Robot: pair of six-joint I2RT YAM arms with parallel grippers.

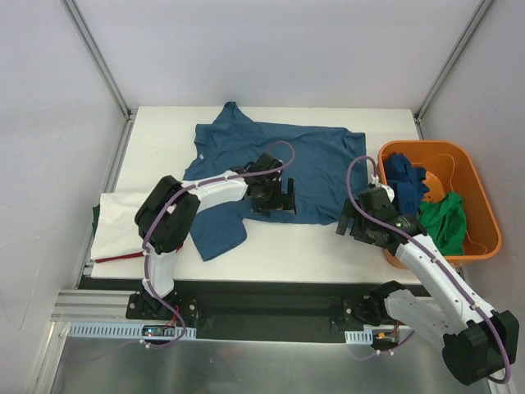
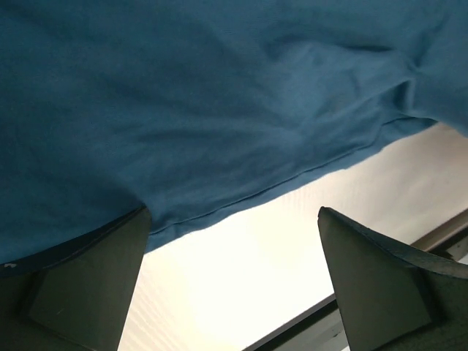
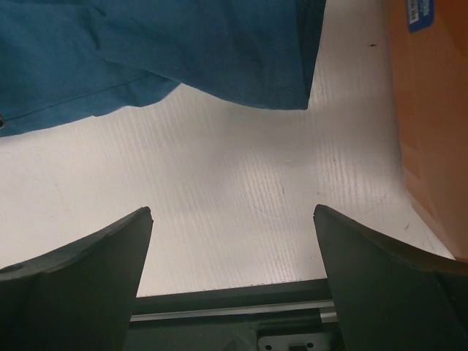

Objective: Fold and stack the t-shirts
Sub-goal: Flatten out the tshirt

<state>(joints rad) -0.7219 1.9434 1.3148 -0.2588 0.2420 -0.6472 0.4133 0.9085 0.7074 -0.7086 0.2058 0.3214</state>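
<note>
At the near edge of the table both tools sit on our side of the blue t-shirt, so the cloth lies away from them, toward the far wall.

The right gripper is spread wide and carries nothing, with only bare white table between its fingers. The shirt's near right corner lies just ahead of it and slightly to the left, so the gripper is near the corner but clear of it.

The left gripper is equally wide and also has hold of nothing. The shirt's near hem runs across the gap between its fingers. One finger meets the cloth's edge, but we cannot tell whether it presses on it. From above, the left gripper stands over the middle of that near edge, while the right gripper stands just off its right end.

Farther out, the shirt lies open with its long run going left to right. A flap trails to the near left and a peak rises at the far left.

We judge that the coming move turns on this near hem. The left arm is the nearer one for its middle and the right arm for the corner.

Beside the shirt on the right, the orange basket holds a dark blue shirt and a green shirt. A white cloth lies at the left edge.
</note>
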